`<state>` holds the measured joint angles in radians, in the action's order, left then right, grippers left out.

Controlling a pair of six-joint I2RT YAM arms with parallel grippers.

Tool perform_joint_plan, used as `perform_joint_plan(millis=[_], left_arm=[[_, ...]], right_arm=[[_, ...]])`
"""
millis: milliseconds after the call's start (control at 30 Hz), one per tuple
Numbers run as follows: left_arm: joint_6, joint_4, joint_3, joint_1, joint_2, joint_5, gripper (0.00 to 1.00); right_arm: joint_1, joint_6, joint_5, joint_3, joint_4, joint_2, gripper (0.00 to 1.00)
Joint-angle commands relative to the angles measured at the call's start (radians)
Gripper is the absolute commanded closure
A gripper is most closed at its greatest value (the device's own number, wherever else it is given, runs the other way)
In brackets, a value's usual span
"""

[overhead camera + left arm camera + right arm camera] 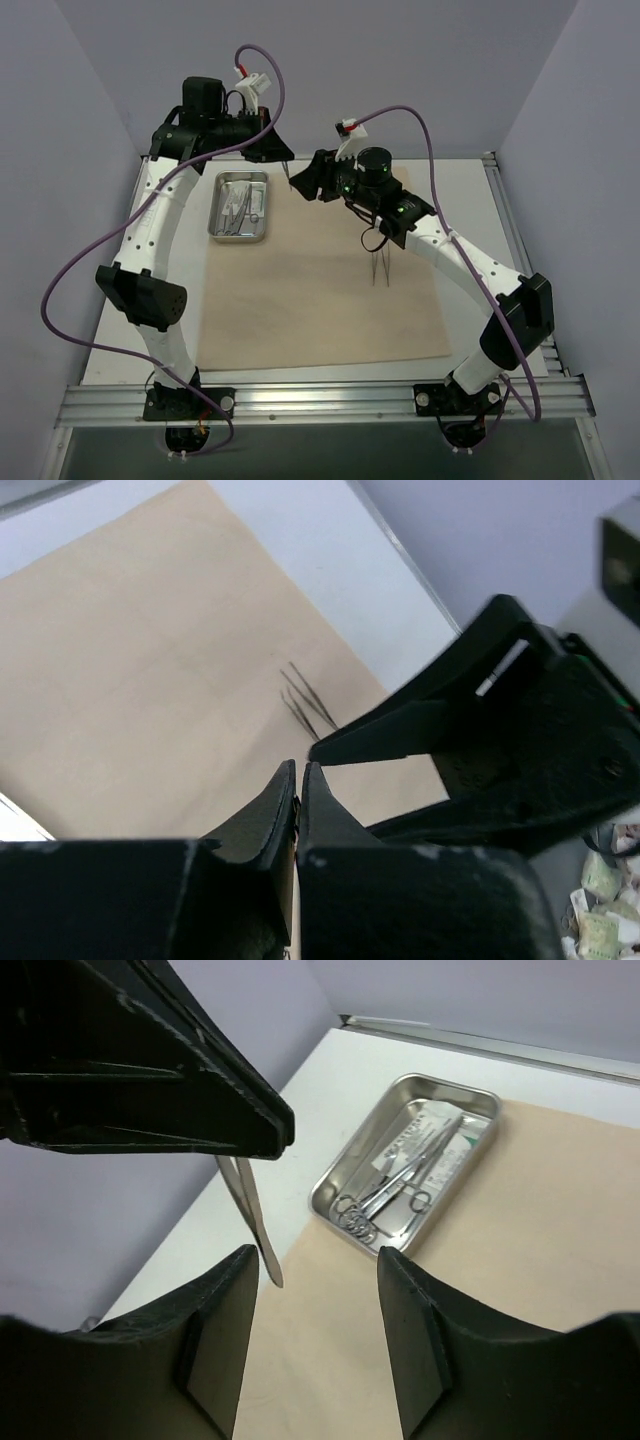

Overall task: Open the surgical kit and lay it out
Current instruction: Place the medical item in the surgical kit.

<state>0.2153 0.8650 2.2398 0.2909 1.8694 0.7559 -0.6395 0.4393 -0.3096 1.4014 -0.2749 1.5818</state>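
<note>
The beige cloth wrap (pixel 320 290) lies spread flat on the table. The steel tray (pixel 262 210) stands at its far left corner and holds scissor-handled instruments (pixel 390 1192) and clear packets (pixel 452 1150). My left gripper (pixel 286 160) is shut on a pair of thin tweezers (pixel 255 1225) that hangs point-down just right of the tray. In the left wrist view the left gripper (pixel 300 770) shows its fingers pressed together. My right gripper (pixel 302 185) is open and empty, right beside the hanging tweezers; in the right wrist view it (pixel 318 1265) faces the tray. Two more tweezers (pixel 380 268) lie on the cloth's right half.
The white table (pixel 470 200) shows around the cloth, with a metal rail (pixel 320 400) along the near edge and another on the right side. Purple walls close in the back and sides. The two grippers are very close together above the cloth's far edge.
</note>
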Motion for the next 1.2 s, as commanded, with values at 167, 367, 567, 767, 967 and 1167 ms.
perform_joint_plan(millis=[167,367,567,767,967,1167], left_arm=[[0.084,-0.023,-0.065,0.011,-0.013,-0.204,0.98],[0.098,-0.032,-0.059,0.013,-0.01,-0.205,0.98],[0.101,-0.032,-0.069,0.014,-0.01,-0.204,0.98],[0.107,-0.037,-0.068,0.014,-0.007,-0.194,0.98],[0.116,-0.044,-0.078,0.016,-0.007,-0.185,0.98],[0.118,-0.047,-0.08,0.017,-0.004,-0.184,0.98]], right_arm=[[-0.055,-0.07,0.214,0.117,0.089,-0.022,0.55],[-0.077,-0.082,0.198,0.188,0.144,0.055,0.58],[-0.08,-0.077,0.199,0.24,0.167,0.106,0.61],[-0.081,-0.08,0.195,0.262,0.183,0.13,0.67],[-0.081,-0.073,0.185,0.269,0.169,0.147,0.74],[-0.081,-0.067,0.185,0.274,0.16,0.156,0.81]])
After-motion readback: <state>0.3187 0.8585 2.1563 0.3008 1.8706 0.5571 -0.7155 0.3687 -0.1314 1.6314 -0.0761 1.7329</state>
